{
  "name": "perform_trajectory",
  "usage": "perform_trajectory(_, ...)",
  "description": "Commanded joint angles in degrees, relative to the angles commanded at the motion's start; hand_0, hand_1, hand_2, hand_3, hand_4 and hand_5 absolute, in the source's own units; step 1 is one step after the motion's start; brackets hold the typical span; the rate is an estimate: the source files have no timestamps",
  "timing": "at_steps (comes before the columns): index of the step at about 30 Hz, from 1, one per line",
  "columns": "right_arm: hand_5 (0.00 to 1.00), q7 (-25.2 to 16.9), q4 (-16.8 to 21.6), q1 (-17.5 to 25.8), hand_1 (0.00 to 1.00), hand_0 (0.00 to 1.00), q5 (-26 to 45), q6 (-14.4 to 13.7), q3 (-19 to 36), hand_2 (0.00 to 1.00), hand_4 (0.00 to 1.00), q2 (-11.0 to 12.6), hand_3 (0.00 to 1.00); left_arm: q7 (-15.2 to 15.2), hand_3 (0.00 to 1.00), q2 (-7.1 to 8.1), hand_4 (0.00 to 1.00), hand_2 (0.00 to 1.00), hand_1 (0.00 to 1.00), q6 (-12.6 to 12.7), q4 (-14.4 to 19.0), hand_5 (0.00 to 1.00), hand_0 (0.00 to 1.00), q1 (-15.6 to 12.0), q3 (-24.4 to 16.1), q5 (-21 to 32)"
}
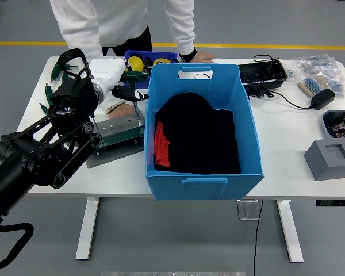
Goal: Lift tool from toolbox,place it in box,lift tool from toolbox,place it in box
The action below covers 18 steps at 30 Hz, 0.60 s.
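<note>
The robot's white left hand [122, 85], reaching from the left over the grey metal toolbox [118, 134], appears partly open and closing around a dark-handled tool [133, 94] just left of the blue plastic box [202, 131], seemingly positioned for dropping it inside.

A white bench [287, 149] on white legs stood on a grey floor [161, 241] crossed by a yellow line [276, 46].
</note>
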<state>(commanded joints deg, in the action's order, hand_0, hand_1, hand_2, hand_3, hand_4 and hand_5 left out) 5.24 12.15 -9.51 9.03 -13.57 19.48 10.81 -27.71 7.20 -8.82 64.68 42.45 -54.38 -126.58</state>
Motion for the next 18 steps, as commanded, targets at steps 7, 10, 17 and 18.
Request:
perform_trajectory(7,0.669,0.3,0.0,0.1,0.621,0.641,-1.2,-0.1,0.6,0.702,0.780,0.0,0.550,-0.1,0.541,-1.09,0.998,0.528,0.557,0.0,-1.6,0.661,0.538,-0.4,0.1,-0.4)
perform_trajectory(10,0.669,0.4,0.1,0.1,0.621,0.641,-1.6,-0.1,0.7,0.702,0.780,0.0,0.550,0.0,0.541,-1.40,0.998,0.528,0.557,0.3,-2.2,0.661,0.538,-0.3,0.3,-0.5)
perform_trajectory(17,0.669,0.4,0.1,0.0,0.622,0.641,-1.7,-0.1,0.8,0.703,0.779,0.0,0.549,-0.1,0.444,-1.57,0.998,0.426,0.446,0.8,-3.5,0.665,0.465,0.3,1.0,-1.3)
perform_trajectory(18,0.670,0.4,0.1,0.0,0.622,0.641,-1.7,-0.2,0.8,0.703,0.779,0.0,0.549,-0.1,0.378,-1.56,0.998,0.352,0.346,0.9,-3.6,0.671,0.422,0.4,1.1,-1.4)
